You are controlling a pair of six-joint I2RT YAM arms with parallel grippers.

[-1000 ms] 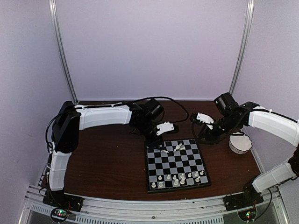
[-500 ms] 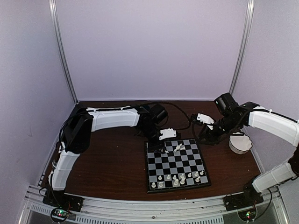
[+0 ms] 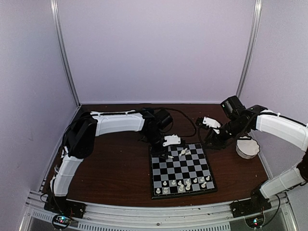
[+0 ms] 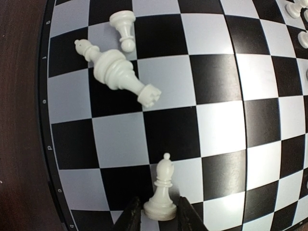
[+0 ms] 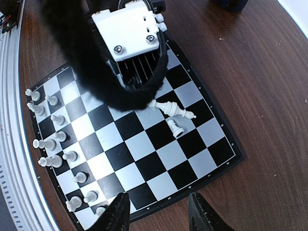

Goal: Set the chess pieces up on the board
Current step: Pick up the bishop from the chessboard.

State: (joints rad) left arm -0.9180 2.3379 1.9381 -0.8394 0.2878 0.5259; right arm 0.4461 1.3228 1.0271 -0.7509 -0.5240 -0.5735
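**Left wrist view: two fingers hug one lying piece**

The left gripper (image 4: 159, 219) is low over the board (image 4: 226, 77), close to its far left corner. One white piece with a round tip (image 4: 162, 191) lies on its side on a pale square there. A dark finger (image 4: 131, 217) sits right against each side of its foot. I cannot tell if the fingers squeeze the piece or only touch it.

Nearer the middle of the board's far edge, two more pieces lie on their sides. The big one (image 4: 120, 77) lies across a dark square and a pale square. The small one (image 4: 122, 28) lies just beside it.

From the top view, the other chess pieces (image 3: 186, 183) sit in the rows along the near edge of the board.

The right gripper (image 5: 159, 216) hangs over the table (image 3: 110, 163), just past the board's far right corner. Its two fingers are spread apart and hold nothing. A white bowl (image 3: 247, 148) sits on the table near the right edge, well apart from the board.
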